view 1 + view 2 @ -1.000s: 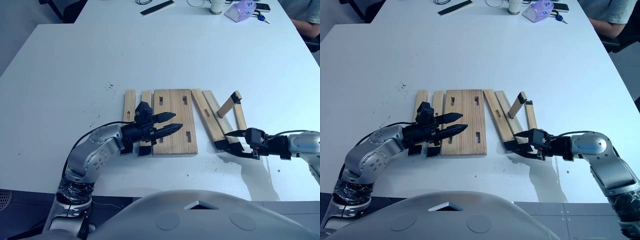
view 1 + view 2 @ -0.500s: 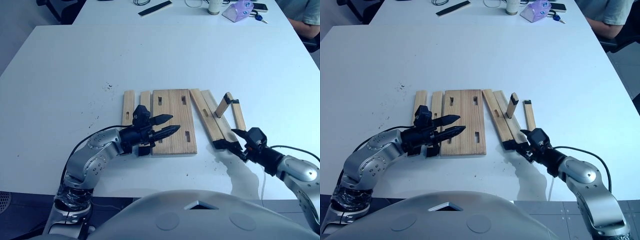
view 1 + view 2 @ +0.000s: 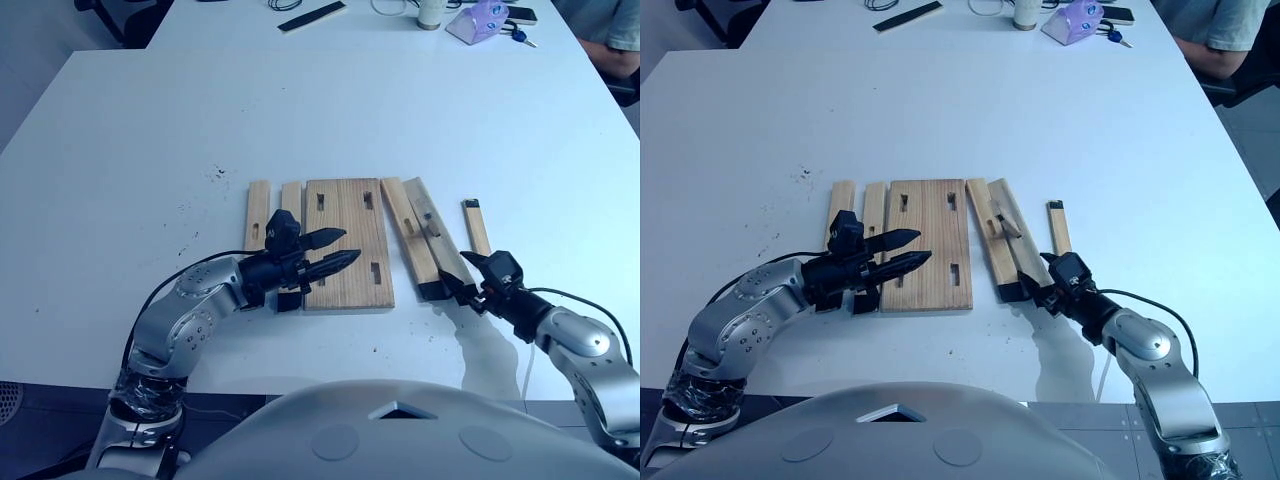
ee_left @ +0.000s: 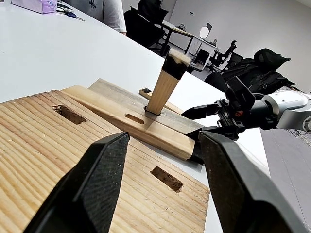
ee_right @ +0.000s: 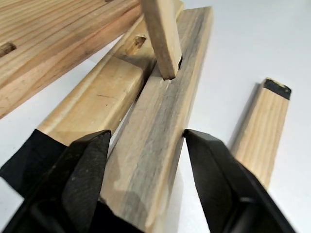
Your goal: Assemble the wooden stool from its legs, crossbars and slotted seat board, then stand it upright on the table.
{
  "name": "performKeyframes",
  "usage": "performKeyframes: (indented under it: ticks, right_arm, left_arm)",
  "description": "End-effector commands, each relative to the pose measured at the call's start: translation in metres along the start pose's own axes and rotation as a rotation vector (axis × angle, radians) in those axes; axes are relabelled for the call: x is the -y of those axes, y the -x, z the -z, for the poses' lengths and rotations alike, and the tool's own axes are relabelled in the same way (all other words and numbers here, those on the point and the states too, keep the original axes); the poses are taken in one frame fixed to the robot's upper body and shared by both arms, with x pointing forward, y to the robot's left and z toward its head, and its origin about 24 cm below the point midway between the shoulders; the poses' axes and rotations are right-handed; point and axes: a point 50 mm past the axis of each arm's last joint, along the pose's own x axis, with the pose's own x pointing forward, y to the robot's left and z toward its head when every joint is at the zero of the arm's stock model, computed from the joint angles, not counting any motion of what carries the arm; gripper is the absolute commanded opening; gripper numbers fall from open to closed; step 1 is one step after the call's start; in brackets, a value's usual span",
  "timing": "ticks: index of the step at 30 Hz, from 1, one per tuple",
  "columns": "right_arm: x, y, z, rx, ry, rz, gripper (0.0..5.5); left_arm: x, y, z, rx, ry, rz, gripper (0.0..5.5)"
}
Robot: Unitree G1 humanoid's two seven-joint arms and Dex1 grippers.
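Crossbar [image 4: 164, 86] stands in the slot of a leg [image 5: 155, 131], leaning a little, and looks only loosely seated. That leg lies flat on the table [image 3: 150, 130], touching a second leg [image 5: 97, 107], just to the right of the seat board [image 3: 348, 243]. A loose bar [image 3: 476, 228] lies apart on its far side, and two more legs [image 3: 259, 215] lie left of the board.

The right gripper [image 5: 146, 135] has its jaws spread wide on either side of the leg's near end; whether they touch it cannot be told. The left gripper [image 3: 350, 244] hovers over the board's near left part, jaws open and holding nothing.

The main risk is the crossbar tipping out if the leg is lifted or twisted sharply. A grip at the very end would probably let the far end sag or swing. One jaw sits by the neighbouring leg's cap, so closing could catch or shove that leg and nudge the board.
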Motion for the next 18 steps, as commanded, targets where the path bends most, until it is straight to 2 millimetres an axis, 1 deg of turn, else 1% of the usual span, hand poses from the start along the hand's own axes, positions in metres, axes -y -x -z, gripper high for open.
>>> performKeyframes:
  ticks: [1,8,13,18]
  right_arm:
    - [-0.001,-0.001,0.015,-0.084,-0.019,0.035,2.79]
    - [0.011,-0.001,0.026,-0.131,-0.037,0.091,2.79]
    - [0.017,-0.005,0.035,-0.161,-0.058,0.087,2.79]
    - [0.017,-0.012,0.029,-0.114,-0.071,0.072,2.79]
  left_arm:
    - [-0.002,0.000,-0.001,-0.016,-0.010,-0.003,2.66]
    - [-0.002,0.000,-0.002,-0.019,-0.011,-0.006,2.66]
    - [-0.003,-0.001,-0.002,-0.022,-0.013,-0.008,2.66]
    - [-0.004,-0.002,-0.003,-0.026,-0.018,-0.007,2.66]
